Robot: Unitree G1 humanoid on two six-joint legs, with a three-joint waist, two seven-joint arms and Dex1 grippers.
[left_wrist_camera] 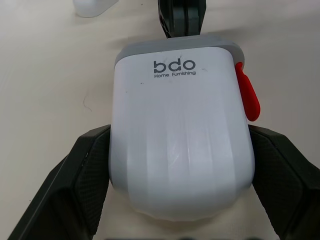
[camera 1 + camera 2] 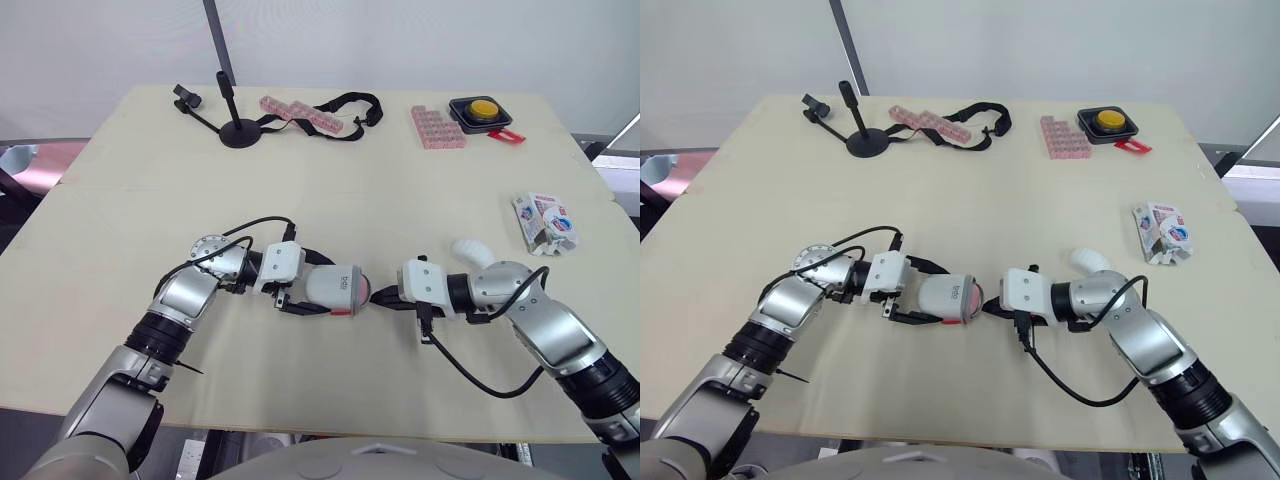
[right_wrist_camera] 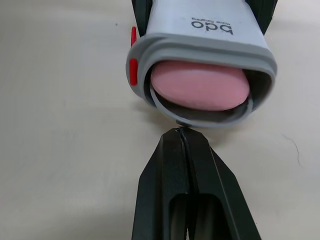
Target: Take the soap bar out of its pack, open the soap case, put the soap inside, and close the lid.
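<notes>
Soap [image 3: 200, 85] already inside soap case [image 1: 175, 100] | my left gripper [image 1: 180, 132] clamps the case | my right gripper [image 3: 181, 137], fingers pressed together, touches case's open mouth | emptied pack [image 2: 545, 222] well right of case | lid-closing remains.

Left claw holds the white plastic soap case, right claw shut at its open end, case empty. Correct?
Not empty: the right wrist view shows a pink oval soap bar inside the white plastic soap case. Left claw holds it, right claw shut at its open end.
</notes>
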